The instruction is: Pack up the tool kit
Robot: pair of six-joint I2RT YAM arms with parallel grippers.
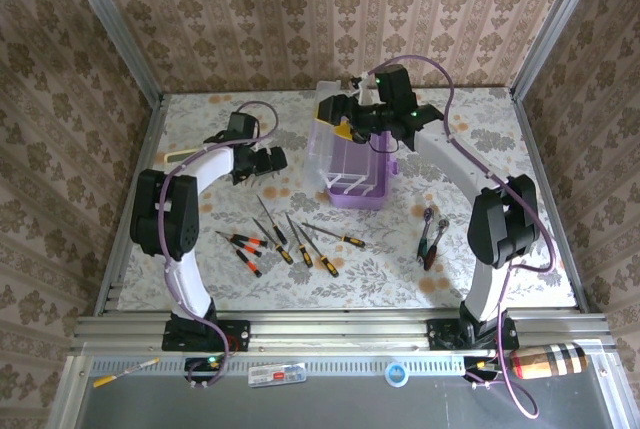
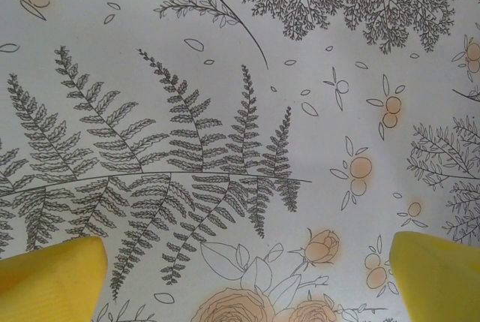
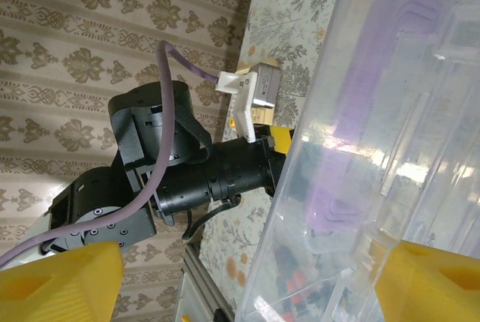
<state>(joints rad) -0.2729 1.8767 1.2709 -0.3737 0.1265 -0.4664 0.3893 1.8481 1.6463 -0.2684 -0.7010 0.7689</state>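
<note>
both my grippers spread wide, nothing held

my left gripper [image 2: 244, 281] hung open over the bare flowered table [image 2: 225, 74], left of the purple box [image 1: 358, 189]. my right gripper [image 3: 247, 284], its jaws also well apart and empty, sat at the box's raised clear lid [image 3: 390, 112], whose edge stood between my yellow fingers [image 3: 60, 284]. the screwdrivers [image 1: 285, 239] lay loose in front of the box, with the pliers [image 1: 430, 234] off to its right.
</note>
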